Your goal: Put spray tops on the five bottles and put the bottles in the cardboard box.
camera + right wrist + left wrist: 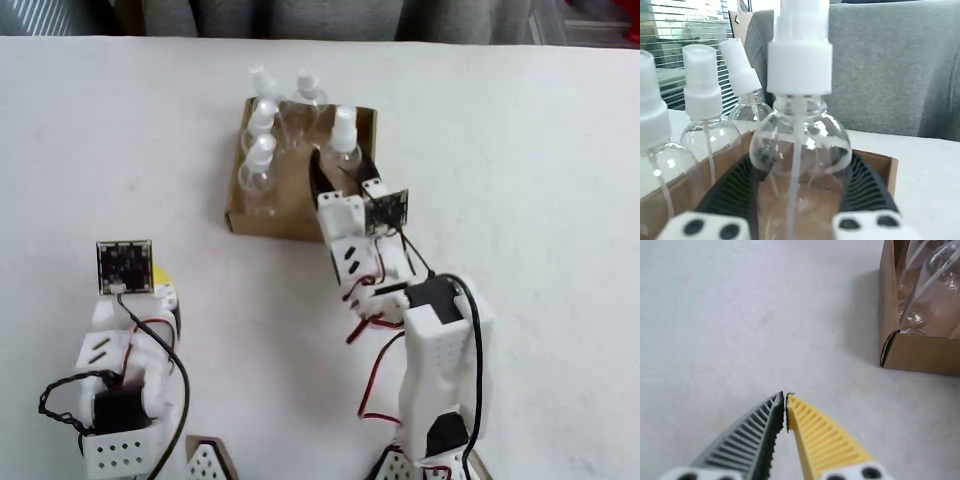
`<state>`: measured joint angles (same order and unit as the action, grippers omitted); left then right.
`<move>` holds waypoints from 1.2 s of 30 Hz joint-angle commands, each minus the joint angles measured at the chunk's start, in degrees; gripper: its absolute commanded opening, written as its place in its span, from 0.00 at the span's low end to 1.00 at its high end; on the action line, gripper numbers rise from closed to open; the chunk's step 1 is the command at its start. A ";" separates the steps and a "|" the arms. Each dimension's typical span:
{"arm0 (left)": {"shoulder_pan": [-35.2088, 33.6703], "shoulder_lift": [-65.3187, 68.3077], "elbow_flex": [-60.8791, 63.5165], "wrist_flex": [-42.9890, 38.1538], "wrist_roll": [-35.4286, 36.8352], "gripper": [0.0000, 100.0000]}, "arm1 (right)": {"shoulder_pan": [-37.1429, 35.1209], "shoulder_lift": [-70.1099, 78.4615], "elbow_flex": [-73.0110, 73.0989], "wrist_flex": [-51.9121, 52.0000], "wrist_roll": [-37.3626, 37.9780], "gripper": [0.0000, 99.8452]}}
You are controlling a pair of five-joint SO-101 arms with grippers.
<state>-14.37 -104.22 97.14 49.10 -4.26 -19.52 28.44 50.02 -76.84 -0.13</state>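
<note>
Nearby, perhaps four bottles (262, 165) crowd the gripped bottle (344, 140).

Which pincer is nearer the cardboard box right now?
Right. The right pincer is over the cardboard box, holding a bottle in it; the left pincer sits shut low over the table, apart from the box's corner.

The high camera looks down over the whole table (530, 130), the left wrist camera tilts down at tabletop beyond the left gripper (785, 399), the right wrist camera sits level, close behind a bottle (800, 150), and all share the cardboard box (285, 215).
</note>
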 commanded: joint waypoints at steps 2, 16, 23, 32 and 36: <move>-0.66 -0.57 -0.18 0.09 -0.35 0.02 | 0.66 -6.29 3.78 -6.11 0.79 0.02; -0.66 -0.57 -0.18 0.09 -0.35 0.02 | 9.89 -22.55 20.75 -11.91 0.44 0.02; -0.57 -0.57 -0.18 0.09 -0.26 0.02 | 17.27 -32.40 32.79 -10.51 0.18 0.02; -0.57 -0.57 -0.18 0.09 -0.18 0.02 | 17.10 -35.21 24.18 3.91 -9.85 0.02; -0.57 -0.57 -0.18 0.09 -0.18 0.02 | 14.90 -35.21 17.32 12.97 -13.71 0.02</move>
<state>-14.37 -104.22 97.14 49.10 -4.26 -2.81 -4.53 74.73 -71.30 -10.59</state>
